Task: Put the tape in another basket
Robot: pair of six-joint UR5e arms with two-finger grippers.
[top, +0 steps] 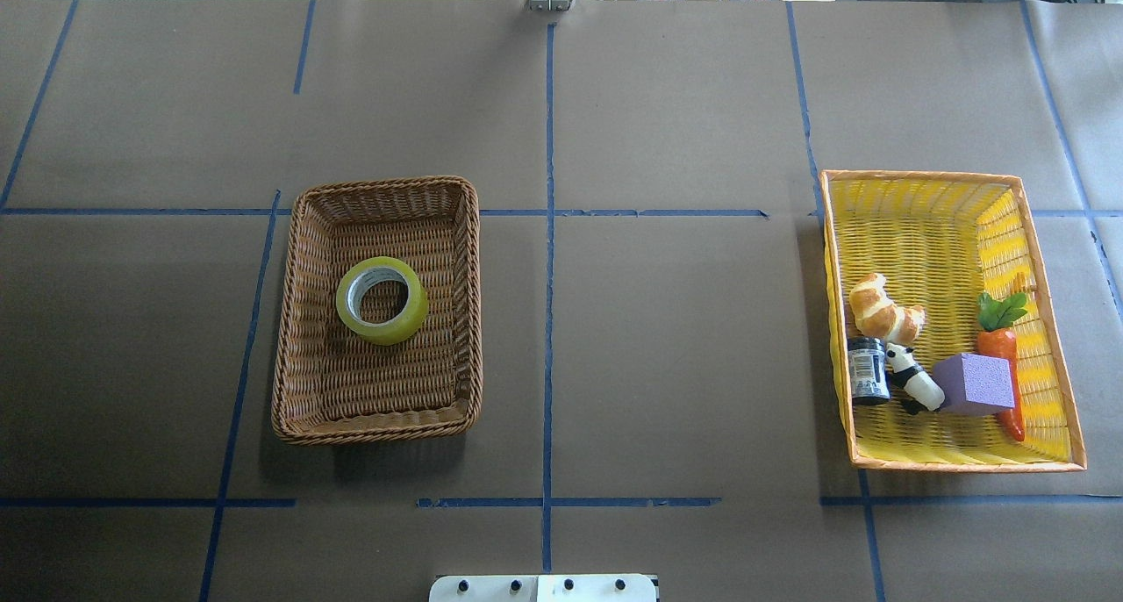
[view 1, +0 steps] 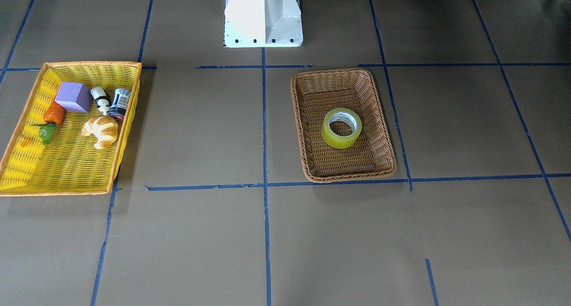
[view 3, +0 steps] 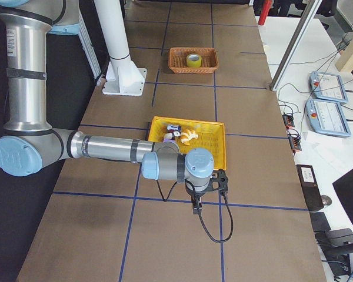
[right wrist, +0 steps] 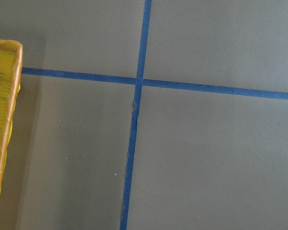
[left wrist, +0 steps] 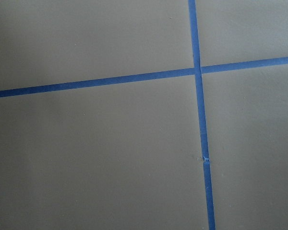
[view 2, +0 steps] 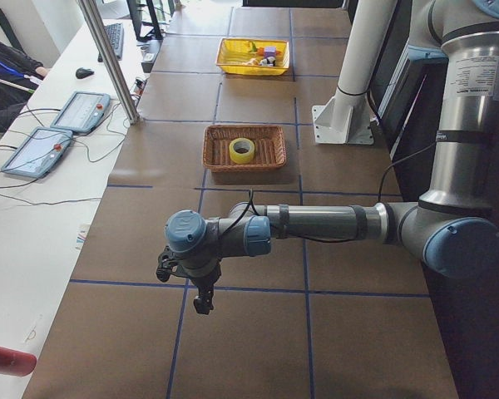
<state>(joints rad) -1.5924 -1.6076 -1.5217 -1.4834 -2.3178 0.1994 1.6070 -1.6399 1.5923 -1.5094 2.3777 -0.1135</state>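
The yellow tape [view 1: 339, 140] lies flat in the middle of the brown wicker basket [view 1: 348, 176]. The tape [top: 386, 334] and basket [top: 377, 426] also show in the overhead view, and small in the left view [view 2: 242, 158] and right view [view 3: 193, 61]. My left gripper [view 2: 201, 295] hangs over bare table far from the basket, seen only in the left view; I cannot tell if it is open. My right gripper [view 3: 195, 205] hangs beside the yellow basket [view 3: 215, 153], seen only in the right view; I cannot tell its state. The left wrist view shows only table paper; the right one also shows a corner of the yellow basket.
The yellow plastic-weave basket [top: 930, 233] holds a croissant [top: 882, 308], a purple block [top: 974, 383], a carrot [top: 1000, 347], a panda figure [top: 912, 383] and a small can [top: 869, 369]. Its corner shows in the right wrist view [right wrist: 2, 120]. The white robot base [view 1: 263, 16] stands between the baskets.
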